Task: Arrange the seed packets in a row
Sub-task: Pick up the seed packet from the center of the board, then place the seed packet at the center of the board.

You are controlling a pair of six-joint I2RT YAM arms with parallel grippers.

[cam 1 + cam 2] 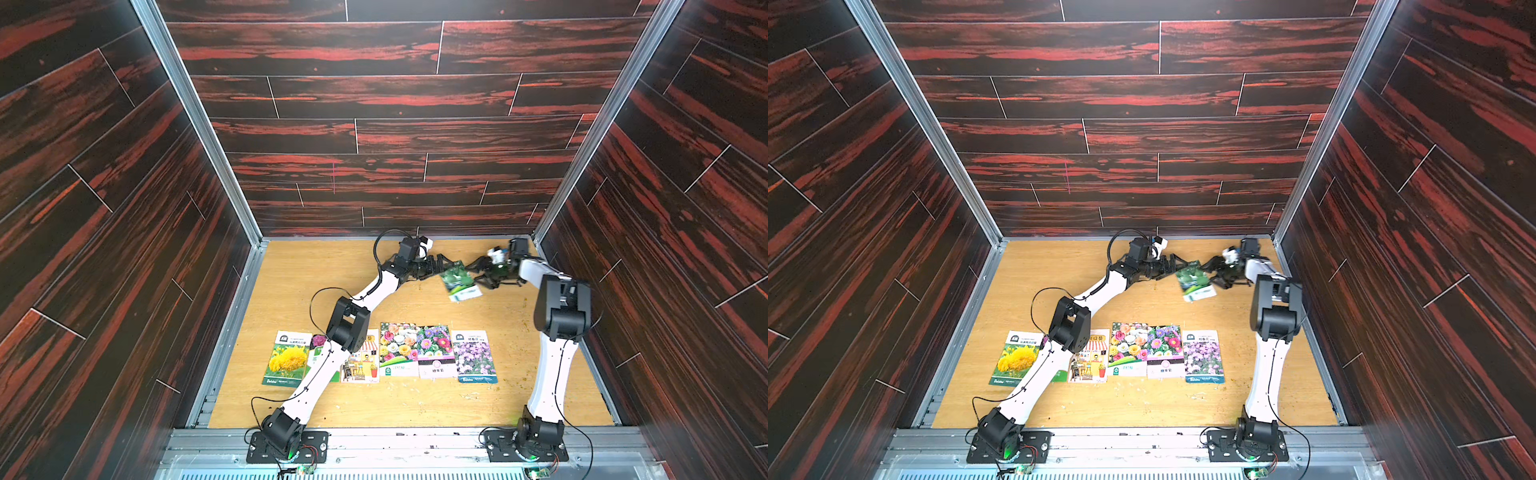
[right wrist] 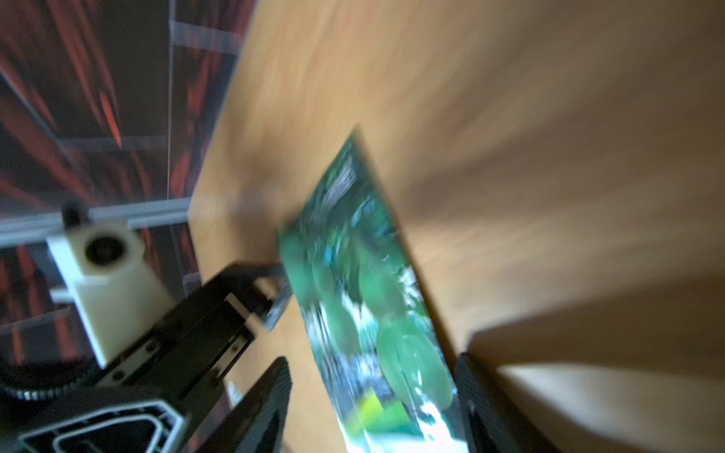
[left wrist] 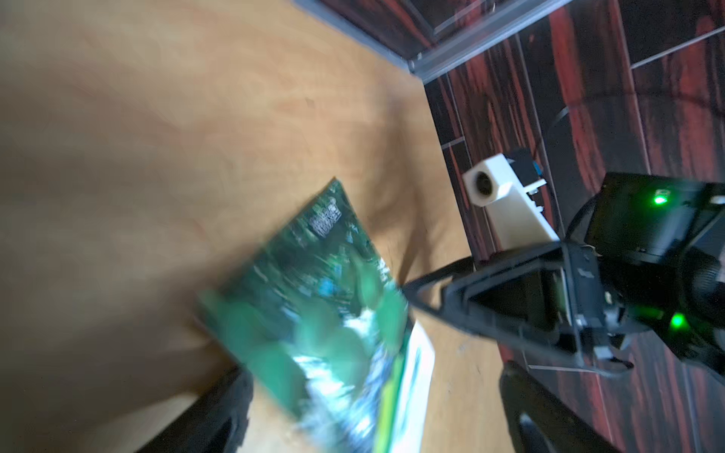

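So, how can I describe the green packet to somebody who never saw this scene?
Look to the far end of the wooden table, beyond the row near the front. There, between the left gripper and right gripper, is one packet, set askew. Only it is apart from the row, and it shows dark green leaves, not bright flowers.

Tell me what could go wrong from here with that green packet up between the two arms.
The green packet sits tilted and blurred between the left gripper and right gripper, with no firm pinch visible; it may slip and land far from the row of packets.
Both sets of jaws nearly meet at the packet, so they could knock each other.
The left arm crosses over the row, hiding part of it; pulling back low might scuff those packets.
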